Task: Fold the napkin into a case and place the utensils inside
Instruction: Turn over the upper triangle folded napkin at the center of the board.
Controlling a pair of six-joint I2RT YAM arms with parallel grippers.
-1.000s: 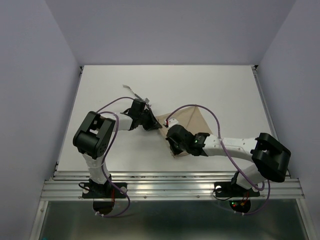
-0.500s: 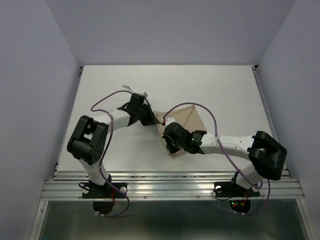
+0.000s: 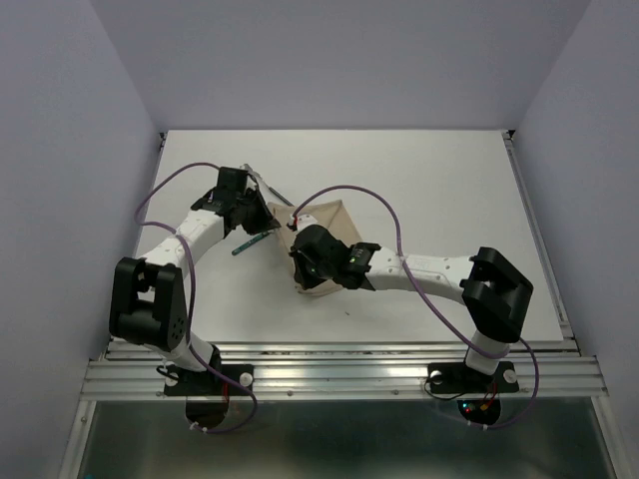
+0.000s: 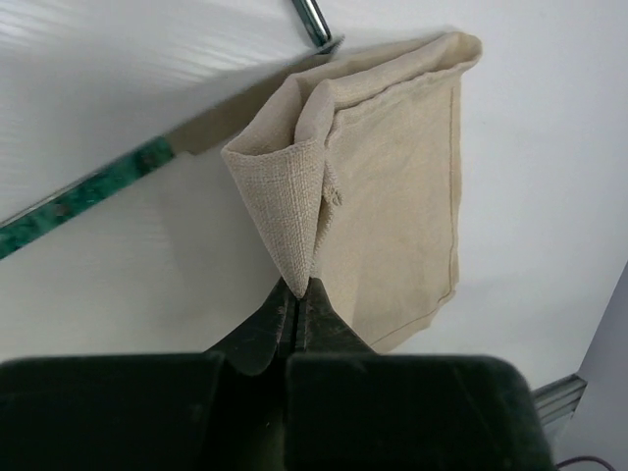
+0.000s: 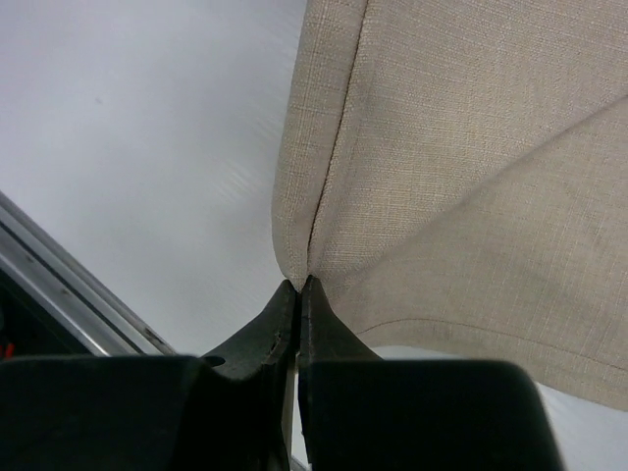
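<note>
napkin (image 4: 392, 177), left gripper (image 4: 294, 299), right gripper (image 5: 297, 291) further left (utensils (image 4: 312, 22) mostly hidden)

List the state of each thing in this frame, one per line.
napkin: partly folded, pinched at two points.
left gripper: shut on napkin corner.
right gripper: shut on napkin fold.
green-handled utensil: lying loose outside napkin.
silver utensil: lying loose outside napkin.

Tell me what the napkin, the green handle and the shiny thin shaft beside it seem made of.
The napkin looks like woven linen or cotton, matte beige: coarse weave and a stitched hem show. The green handle seems plastic or resin, mottled teal; blur hides its finish. The thin shaft above the cloth looks like polished metal, given its bright reflections.
</note>
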